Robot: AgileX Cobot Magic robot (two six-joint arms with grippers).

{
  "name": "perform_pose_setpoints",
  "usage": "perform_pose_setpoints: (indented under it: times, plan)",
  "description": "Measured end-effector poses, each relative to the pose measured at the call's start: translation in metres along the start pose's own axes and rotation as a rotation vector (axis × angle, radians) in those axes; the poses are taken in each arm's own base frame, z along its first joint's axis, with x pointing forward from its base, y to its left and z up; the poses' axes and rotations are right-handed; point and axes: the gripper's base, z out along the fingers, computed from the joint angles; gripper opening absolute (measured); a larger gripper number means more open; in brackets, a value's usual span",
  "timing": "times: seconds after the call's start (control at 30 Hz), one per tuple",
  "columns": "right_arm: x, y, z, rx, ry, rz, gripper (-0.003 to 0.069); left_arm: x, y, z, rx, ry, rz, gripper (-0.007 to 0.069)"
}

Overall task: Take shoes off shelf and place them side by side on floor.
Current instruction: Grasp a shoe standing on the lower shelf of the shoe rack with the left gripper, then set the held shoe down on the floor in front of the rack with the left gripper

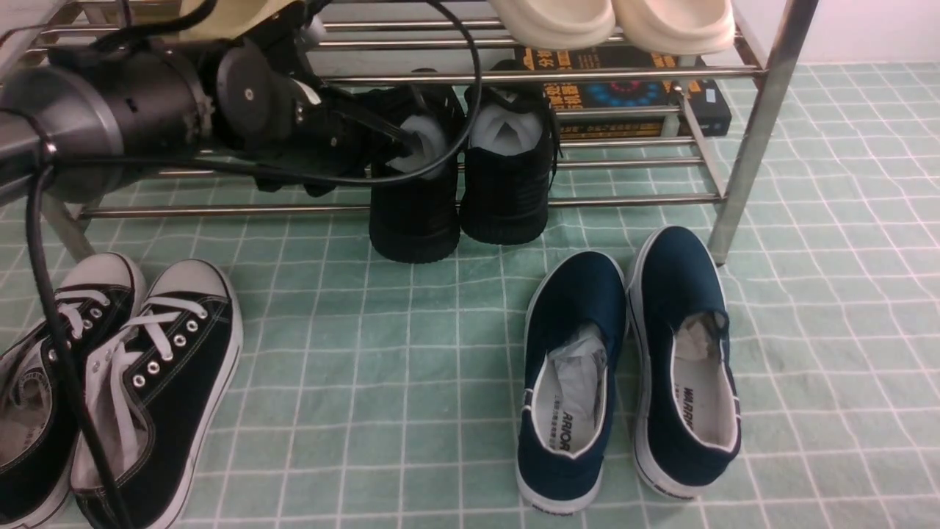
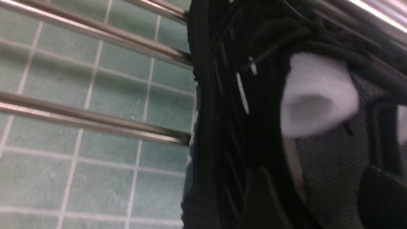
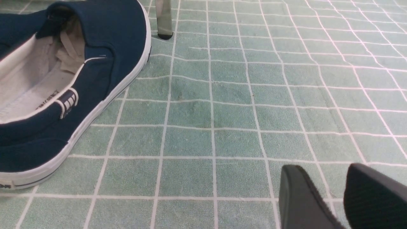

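My left hand (image 1: 400,143) is open around the side of one black shoe (image 1: 415,213), so I can pick it up. Both shoes (image 1: 507,198) sit together on the low shelf (image 1: 631,200).

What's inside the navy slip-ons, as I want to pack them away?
Both navy slip-ons show crumpled paper stuffing and printed insoles; their toe ends are covered by the uppers.

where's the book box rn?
Front view, right half: the dark book box lies on the floor behind the bars of the shelf's lower tier, just right of the black knit shoes and beneath the cream shoes.
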Motion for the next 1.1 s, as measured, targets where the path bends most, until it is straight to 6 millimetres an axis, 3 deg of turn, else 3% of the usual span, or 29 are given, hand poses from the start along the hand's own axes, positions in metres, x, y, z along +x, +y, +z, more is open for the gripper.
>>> perform_pose_setpoints:
  times: [0.1,0.2,0.37,0.47,0.6,0.73,0.87,0.97,1.0,1.1]
  plan:
    - [0.000,0.000,0.000,0.000,0.000,0.000,0.0239,0.003,0.003,0.009,-0.005,0.000,-0.001,0.0416]
    - [0.000,0.000,0.000,0.000,0.000,0.000,0.0239,0.007,0.006,0.016,-0.016,0.015,-0.001,0.0358]
    - [0.000,0.000,0.000,0.000,0.000,0.000,0.0239,0.012,0.009,0.020,-0.035,0.051,-0.002,0.0101]
    - [0.000,0.000,0.000,0.000,0.000,0.000,0.0239,0.012,0.009,0.015,-0.045,0.076,-0.004,0.0036]
    - [0.000,0.000,0.000,0.000,0.000,0.000,0.0239,0.008,0.005,-0.019,-0.101,0.158,0.061,0.0023]
    - [0.000,0.000,0.000,0.000,0.000,0.000,0.0239,-0.003,-0.001,-0.079,-0.166,0.182,0.122,0.0022]
    - [0.000,0.000,0.000,0.000,0.000,0.000,0.0239,-0.002,0.001,-0.121,-0.219,0.214,0.123,0.0022]
    - [0.000,0.000,0.000,0.000,0.000,0.000,0.0239,0.015,0.013,-0.139,-0.258,0.243,0.091,0.0022]
    - [0.000,0.000,0.000,0.000,0.000,0.000,0.0239,0.014,0.012,-0.140,-0.257,0.237,0.088,0.0022]
    - [0.000,0.000,0.000,0.000,0.000,0.000,0.0239,0.044,0.037,-0.138,-0.309,0.223,-0.012,0.0022]
